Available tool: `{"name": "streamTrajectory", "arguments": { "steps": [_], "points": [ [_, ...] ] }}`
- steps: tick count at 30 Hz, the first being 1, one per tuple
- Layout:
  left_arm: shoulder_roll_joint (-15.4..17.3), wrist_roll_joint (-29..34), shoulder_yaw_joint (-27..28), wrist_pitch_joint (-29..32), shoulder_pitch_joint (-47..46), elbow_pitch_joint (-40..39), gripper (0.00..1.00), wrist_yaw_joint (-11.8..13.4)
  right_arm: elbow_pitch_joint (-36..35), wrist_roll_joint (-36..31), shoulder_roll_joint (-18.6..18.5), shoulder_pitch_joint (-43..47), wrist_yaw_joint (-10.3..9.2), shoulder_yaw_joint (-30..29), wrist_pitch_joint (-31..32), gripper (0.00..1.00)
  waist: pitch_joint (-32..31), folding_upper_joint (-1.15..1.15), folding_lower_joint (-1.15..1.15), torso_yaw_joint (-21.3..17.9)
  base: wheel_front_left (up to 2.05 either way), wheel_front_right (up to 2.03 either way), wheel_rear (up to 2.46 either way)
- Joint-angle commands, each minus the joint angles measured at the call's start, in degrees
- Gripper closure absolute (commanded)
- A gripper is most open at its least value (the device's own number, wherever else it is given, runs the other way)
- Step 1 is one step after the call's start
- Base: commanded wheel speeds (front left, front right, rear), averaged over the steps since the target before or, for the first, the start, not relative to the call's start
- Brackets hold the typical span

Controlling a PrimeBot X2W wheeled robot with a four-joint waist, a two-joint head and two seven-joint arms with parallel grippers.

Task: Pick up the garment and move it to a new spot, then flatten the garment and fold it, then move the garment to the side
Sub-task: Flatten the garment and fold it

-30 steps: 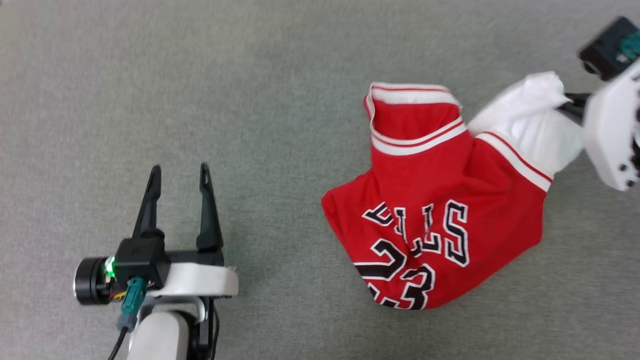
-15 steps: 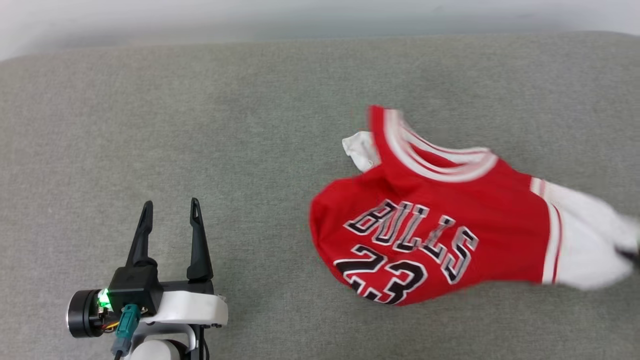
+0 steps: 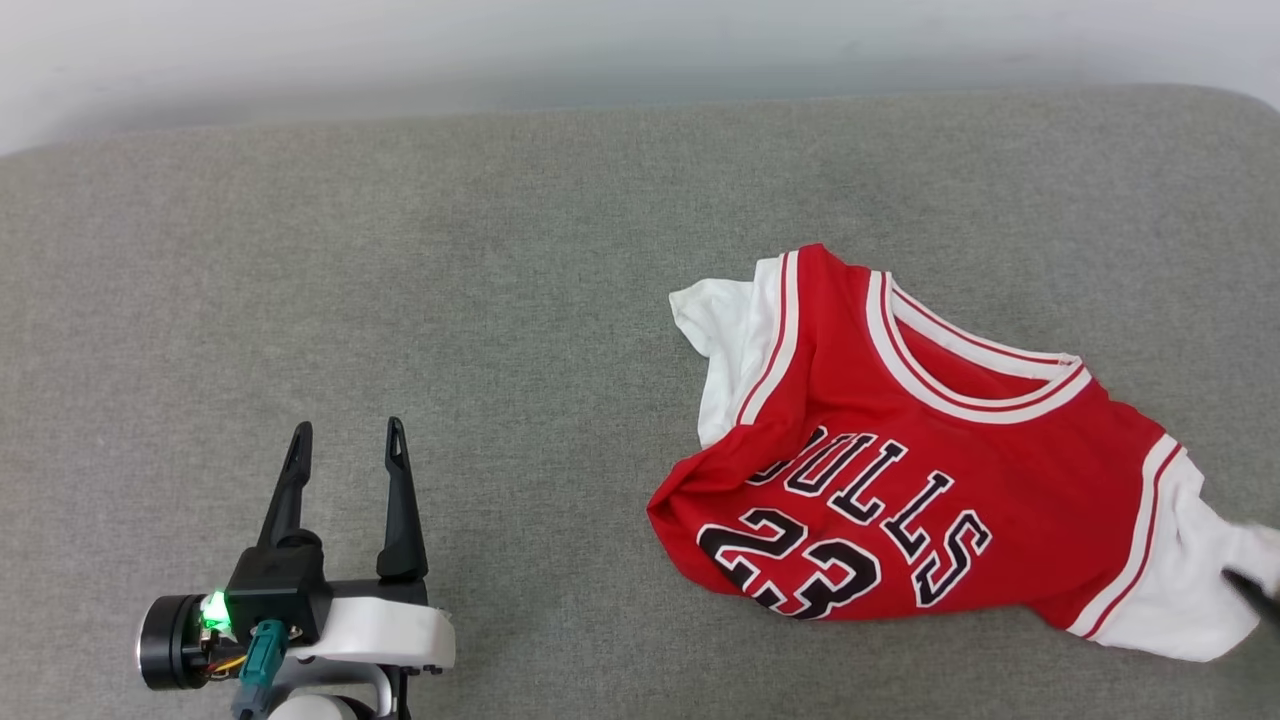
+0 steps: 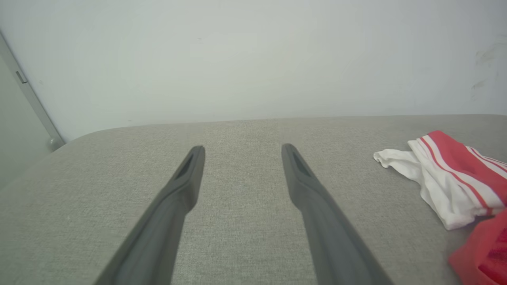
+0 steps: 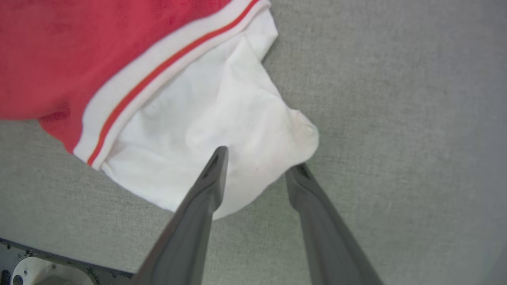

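The garment point(image 3: 900, 470) is a red shirt with white sleeves and black "BULLS 23" lettering. It lies front up and crumpled on the right of the grey padded surface point(image 3: 500, 300). My right gripper point(image 5: 259, 162) is open, its fingers spread over the edge of the white sleeve point(image 5: 206, 126), which rests on the surface. A dark fingertip point(image 3: 1258, 588) of it shows at the head view's right edge. My left gripper point(image 3: 348, 430) stands open and empty at the lower left, well clear of the shirt. The left wrist view has that gripper point(image 4: 242, 149) with the other white sleeve point(image 4: 431, 182) off to its right.
The grey surface ends at a pale wall point(image 3: 600, 50) at the back, and its far right corner point(image 3: 1240, 110) is rounded. Bare grey padding point(image 3: 520, 480) lies between my left gripper and the shirt.
The right gripper has opened and let go of the white sleeve. The shirt, lifted by that sleeve before, now lies spread on the surface. The head camera has also shifted.
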Motion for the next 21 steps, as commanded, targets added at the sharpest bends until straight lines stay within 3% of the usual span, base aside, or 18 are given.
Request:
{"name": "streamTrajectory", "arguments": {
  "steps": [1, 4, 9, 17, 21],
  "points": [
    [-0.03, 0.45, 0.11, -0.14, 0.54, -0.06, 0.00, 0.00, -0.76, -1.79, -0.54, -1.23, -0.08, -2.55, -1.69, 0.00, -0.59, 0.00, 0.00, -0.06, 0.00, 0.00, 0.00],
    [-0.02, 0.57, 0.30, -0.15, 0.87, -0.07, 0.00, -0.03, -1.87, -4.28, -0.18, -1.90, -0.07, -6.49, -3.90, 0.00, -1.01, 0.00, 0.00, -0.13, 0.00, 0.00, 0.00],
    [-0.03, 0.87, 0.26, -0.15, 1.07, -0.21, 0.00, -0.11, -7.00, -11.69, 3.67, -2.99, -0.07, -15.79, -6.28, 0.00, -1.57, 0.00, 0.00, 0.04, 0.00, 0.00, 0.00],
    [-0.03, 1.09, -0.20, -0.15, -0.13, -0.36, 0.00, -0.40, -19.02, -30.51, 20.23, -4.32, -0.08, -28.82, -12.40, 0.00, -0.79, 0.00, 0.00, 0.60, 0.00, 0.00, 0.00],
    [-0.03, 1.20, -0.27, -0.14, -0.76, -0.15, 0.00, -0.58, -23.61, -38.88, 29.43, -3.31, -0.07, -31.91, -17.05, 0.00, -0.45, 0.00, 0.00, 0.83, 0.00, 0.00, 0.00]
  ]
}}
